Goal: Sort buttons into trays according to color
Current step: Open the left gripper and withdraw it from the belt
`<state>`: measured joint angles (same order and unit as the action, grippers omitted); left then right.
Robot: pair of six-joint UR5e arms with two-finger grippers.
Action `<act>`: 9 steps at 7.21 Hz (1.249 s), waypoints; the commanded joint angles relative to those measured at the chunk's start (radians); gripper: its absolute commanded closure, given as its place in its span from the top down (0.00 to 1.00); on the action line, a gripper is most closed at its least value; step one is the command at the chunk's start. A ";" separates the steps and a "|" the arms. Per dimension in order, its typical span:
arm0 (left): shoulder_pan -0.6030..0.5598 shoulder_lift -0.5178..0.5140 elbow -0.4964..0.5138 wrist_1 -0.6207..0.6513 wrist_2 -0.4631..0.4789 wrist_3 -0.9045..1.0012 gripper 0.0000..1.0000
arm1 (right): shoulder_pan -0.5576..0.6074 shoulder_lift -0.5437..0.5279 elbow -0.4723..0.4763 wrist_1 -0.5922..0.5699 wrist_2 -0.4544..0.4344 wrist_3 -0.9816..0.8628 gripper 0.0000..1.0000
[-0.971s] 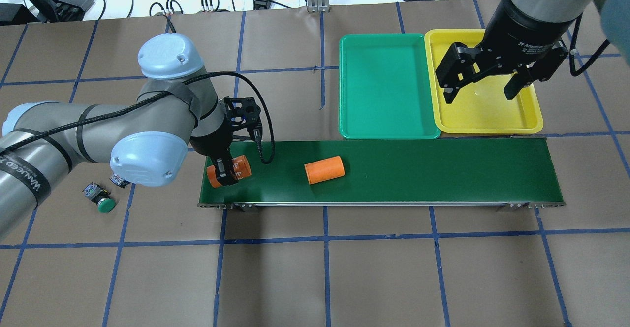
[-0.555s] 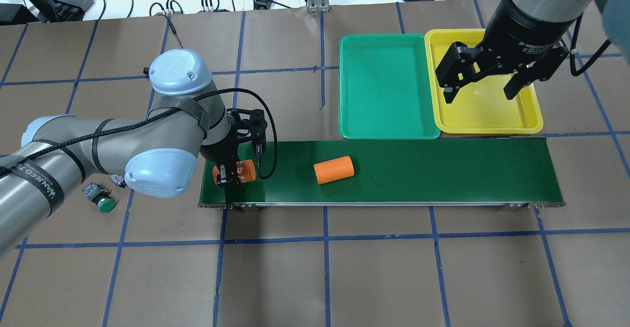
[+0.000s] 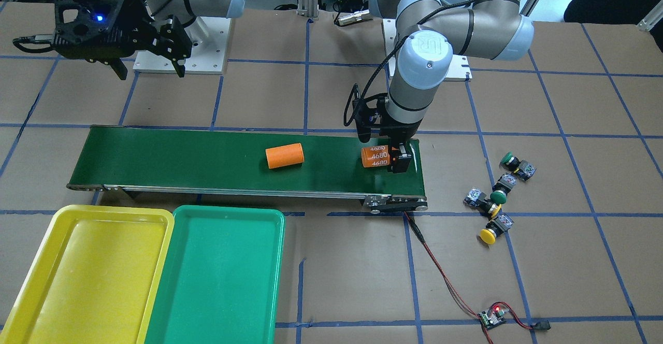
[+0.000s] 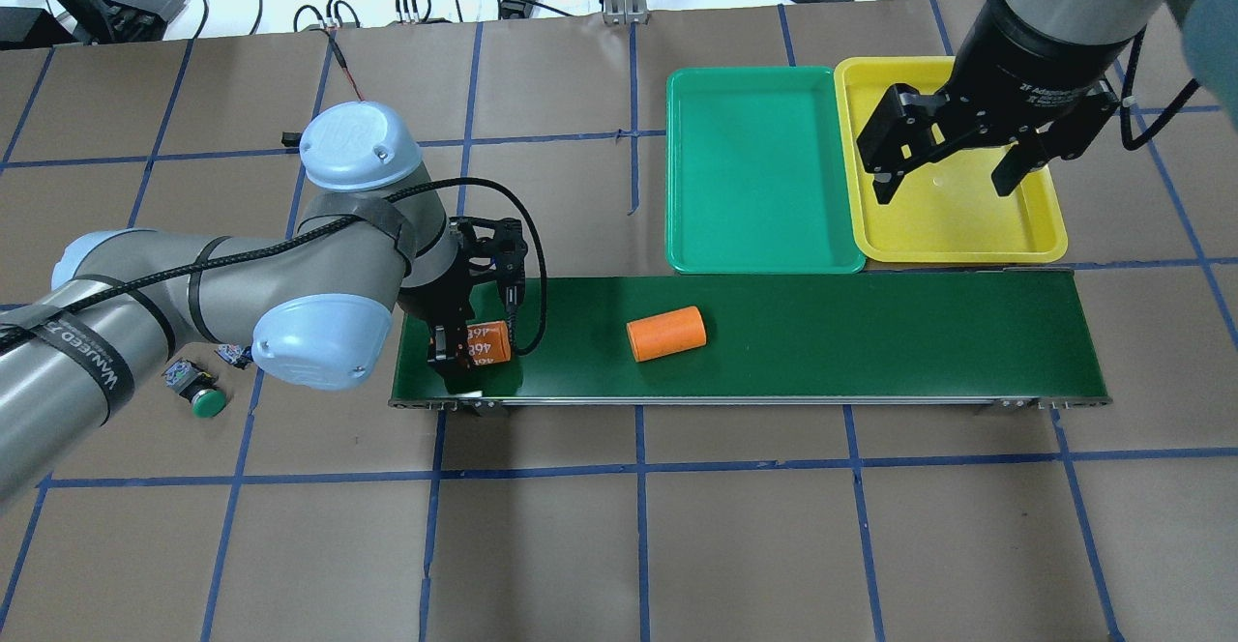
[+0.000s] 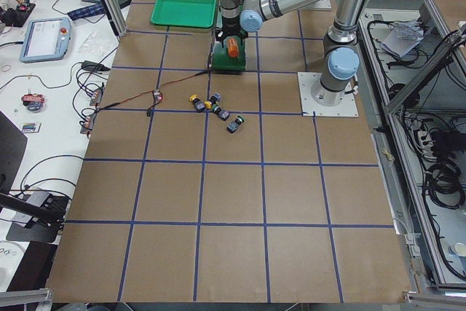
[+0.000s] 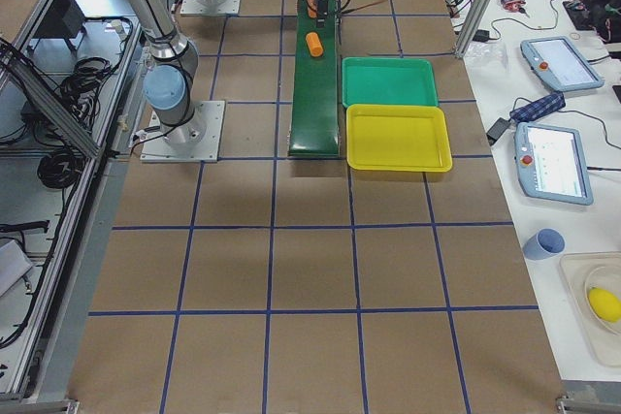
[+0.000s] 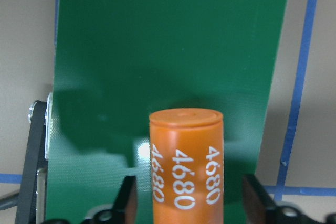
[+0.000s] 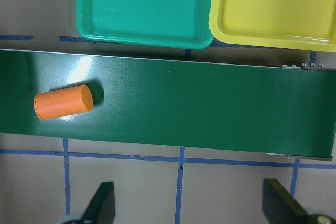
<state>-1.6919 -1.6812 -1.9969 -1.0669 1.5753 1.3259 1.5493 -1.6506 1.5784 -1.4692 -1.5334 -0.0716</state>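
– Grippers first: how does the left gripper [image 4: 450,347] stand?
– Low over the belt [image 4: 870,333], at the end nearest the buttons. Its fingers [image 7: 129,200] are spread on either side of the 4680 cylinder [image 7: 186,166], which lies on the belt. The wrist view shows a gap on both sides, so it is open and not squeezing.
– And the right gripper [image 4: 943,183]?
– Also spread wide, with nothing between its fingers. It hangs above the belt.
– Where are the buttons [image 3: 497,199]?
– All four lie on the table [image 3: 570,261], in a loose cluster just past the belt's end on the robot's left. The two green caps are nearer the robot's base, the two yellow caps farther from it.
– The trays?
– The green tray [image 4: 764,168] and the yellow tray sit side by side, rims meeting. They run along the belt's far edge at its other end, well apart from the buttons.
– Anything else on the belt?
– A plain cylinder [image 4: 665,333] lies on its side near the middle.
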 commanded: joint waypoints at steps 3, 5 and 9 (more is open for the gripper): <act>0.198 0.048 0.043 -0.090 -0.111 -0.051 1.00 | 0.000 -0.001 0.000 0.000 -0.001 -0.001 1.00; 0.363 -0.035 0.161 -0.096 -0.184 -0.143 1.00 | 0.000 -0.003 0.000 0.000 0.004 0.001 1.00; 0.426 -0.253 0.317 -0.127 0.006 -0.275 1.00 | 0.000 -0.003 0.000 0.000 0.004 -0.001 1.00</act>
<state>-1.3035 -1.8632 -1.7041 -1.1991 1.5305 1.0572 1.5493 -1.6528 1.5784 -1.4696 -1.5296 -0.0720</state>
